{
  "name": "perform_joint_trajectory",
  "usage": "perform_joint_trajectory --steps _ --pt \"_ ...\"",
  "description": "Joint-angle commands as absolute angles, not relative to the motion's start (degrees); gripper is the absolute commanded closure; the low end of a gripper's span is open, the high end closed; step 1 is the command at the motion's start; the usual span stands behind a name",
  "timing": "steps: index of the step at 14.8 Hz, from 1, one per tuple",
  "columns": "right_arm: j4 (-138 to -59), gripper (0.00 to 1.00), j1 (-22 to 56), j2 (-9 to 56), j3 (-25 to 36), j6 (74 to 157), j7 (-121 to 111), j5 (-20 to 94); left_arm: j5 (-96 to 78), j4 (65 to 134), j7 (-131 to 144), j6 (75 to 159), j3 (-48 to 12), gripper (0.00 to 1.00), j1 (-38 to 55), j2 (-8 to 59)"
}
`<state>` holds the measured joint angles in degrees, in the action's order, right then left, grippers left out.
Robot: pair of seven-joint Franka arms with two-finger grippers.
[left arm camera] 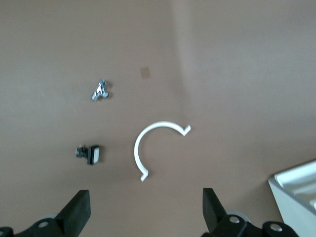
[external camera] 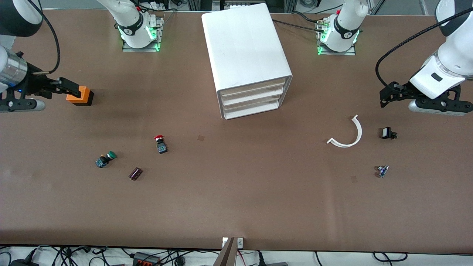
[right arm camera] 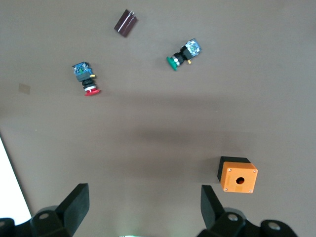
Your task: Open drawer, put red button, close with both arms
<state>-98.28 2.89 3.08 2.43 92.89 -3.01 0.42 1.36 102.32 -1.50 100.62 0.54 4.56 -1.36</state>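
Both parked high at the counter's ends: left hand (left arm camera: 143,212) and right hand (right arm camera: 143,210) spread wide, empty. Middle drawer (external camera: 253,98) shut; red button (external camera: 160,143) toward the right arm's end. Square up, hook its front lip, pull straight.

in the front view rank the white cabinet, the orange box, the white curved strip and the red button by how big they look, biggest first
1. White cabinet, by far the largest.
2. White curved strip.
3. Orange box, less spread than the strip but more solid.
4. Red button, the smallest.
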Motion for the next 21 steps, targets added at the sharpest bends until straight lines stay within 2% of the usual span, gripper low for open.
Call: perform_joint_trajectory --steps 1,8,13,15,19,21 --pt "-96.24 0.00 4.31 5.01 2.55 91.85 -2.82 0.35 1.76 100.46 -1.41 95.55 0.18 0.00 4.83 0.52" --pt "-94.75 0.00 4.74 9.30 2.46 92.72 -7.56 0.35 1.06 100.46 -1.67 87.90 -2.10 0.00 7.81 4.04" --pt "-90.71 0.00 8.87 16.34 2.37 93.42 -7.47 0.53 -18.58 100.46 -1.93 88.50 -2.46 0.00 8.09 8.60" --pt "-90.53 0.00 9.58 18.62 2.37 95.53 -7.47 0.53 -26.86 100.63 -1.93 92.78 -2.46 0.00 8.61 12.02" --pt "-90.53 0.00 10.19 25.21 2.20 102.47 -8.43 1.32 -30.23 100.90 -9.98 104.22 -5.01 0.00 9.40 16.25" --pt "-90.61 0.00 10.98 28.38 2.11 105.54 -12.37 1.41 -39.23 101.77 -20.07 105.73 -5.45 0.00 8.97 19.41"
